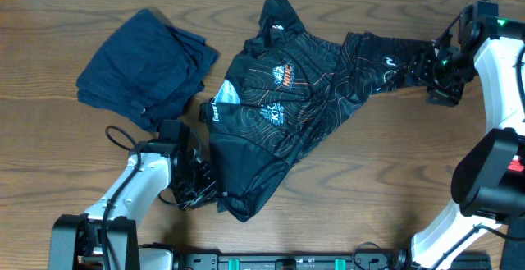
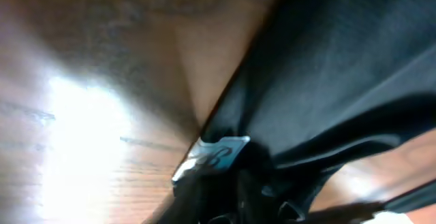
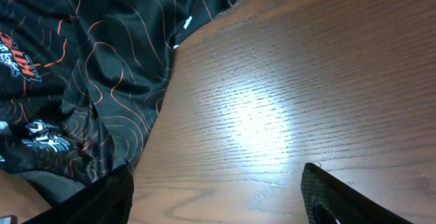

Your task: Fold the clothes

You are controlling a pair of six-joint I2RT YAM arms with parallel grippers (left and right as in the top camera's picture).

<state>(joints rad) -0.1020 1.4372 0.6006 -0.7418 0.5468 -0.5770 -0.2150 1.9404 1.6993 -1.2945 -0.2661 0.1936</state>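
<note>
Black jersey with orange contour lines lies crumpled near the centre of the wooden table, running diagonally, one sleeve stretched out to the right. Left gripper sits at the jersey's lower-left edge, clenched on the fabric. The left wrist view shows black cloth bunched up close, with a small pale tag at the pinch. Right gripper sits at the far right end of the sleeve, jaws spread. In the right wrist view only bare wood lies between its fingers, and the jersey reaches just up to the left one. A folded dark navy garment lies at upper left, just beside the jersey.
</note>
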